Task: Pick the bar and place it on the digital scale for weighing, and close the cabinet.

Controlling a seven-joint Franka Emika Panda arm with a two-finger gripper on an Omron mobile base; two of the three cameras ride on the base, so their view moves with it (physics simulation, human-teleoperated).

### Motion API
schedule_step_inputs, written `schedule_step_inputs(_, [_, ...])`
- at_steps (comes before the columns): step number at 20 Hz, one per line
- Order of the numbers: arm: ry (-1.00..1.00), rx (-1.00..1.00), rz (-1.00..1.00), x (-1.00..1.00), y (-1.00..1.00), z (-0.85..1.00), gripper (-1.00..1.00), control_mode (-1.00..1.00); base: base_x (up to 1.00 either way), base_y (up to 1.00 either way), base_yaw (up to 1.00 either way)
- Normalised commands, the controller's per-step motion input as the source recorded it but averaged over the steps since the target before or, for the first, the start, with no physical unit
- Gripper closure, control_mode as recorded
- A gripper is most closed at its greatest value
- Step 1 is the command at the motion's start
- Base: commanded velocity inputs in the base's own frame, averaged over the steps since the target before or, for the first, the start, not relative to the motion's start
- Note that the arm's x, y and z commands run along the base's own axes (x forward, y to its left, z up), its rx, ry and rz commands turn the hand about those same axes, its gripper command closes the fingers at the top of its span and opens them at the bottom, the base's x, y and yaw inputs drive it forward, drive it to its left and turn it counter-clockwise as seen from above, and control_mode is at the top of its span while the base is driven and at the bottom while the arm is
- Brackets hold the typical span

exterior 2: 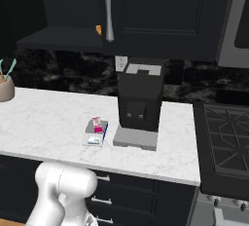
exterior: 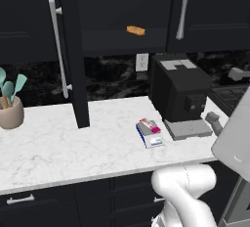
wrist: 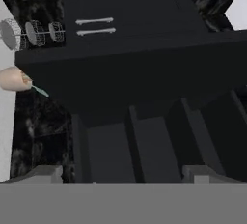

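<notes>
Bar: the pink-magenta bar [exterior: 151, 125] already lies flat on the digital scale [exterior: 150, 135], so judging by how things lie, the weighing step looks done. The right base view shows the same pair, bar [exterior 2: 97, 124] on scale [exterior 2: 95, 133].
Scale position: on the marble counter [exterior: 53, 147], at about 9 o'clock of the black coffee machine [exterior: 178, 91] and just beside its grey drip tray [exterior: 189, 129], display strip facing the counter's front edge.
Cabinet: the tall black wall cabinet door [exterior: 72, 50] stands swung out toward the room, edge-on to the left base camera, its long silver handle [exterior: 58, 45] at 9 o'clock of the door edge. Closing it appears to be the step left.
Shelf: an orange-brown bar [exterior: 135, 30] rests inside the open cabinet, not the task's one.
Gripper: fingers spread wide, holding nothing; the two tips [wrist: 47, 172] show at the bottom of the hand view, aimed at dark cabinet fronts.
Utensil holder: a beige crock with teal spatulas [exterior: 10, 106] sits at the far 9 o'clock end of the counter, well apart from the door's swing.
Next move, as a judgement: the wide fingers suit pushing the door face or edge shut.
</notes>
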Motion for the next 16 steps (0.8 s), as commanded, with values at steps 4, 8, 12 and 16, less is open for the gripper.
schedule_step_inputs(4, [-0.23,0.08,-0.15,0.0,1.0,-0.7,-1.0,-1.0,0.0,0.0,0.0])
schedule_step_inputs(8, [-0.27,0.08,-0.17,0.0,1.0,-0.69,-1.0,-1.0,0.0,0.0,0.0])
schedule_step_inputs(12, [-0.3,0.09,-0.19,-0.01,1.0,-0.62,-1.0,-1.0,0.0,0.0,0.0])
schedule_step_inputs(16, [-0.36,0.01,-0.25,-0.51,1.0,-0.27,-1.0,-1.0,0.0,0.0,0.0])
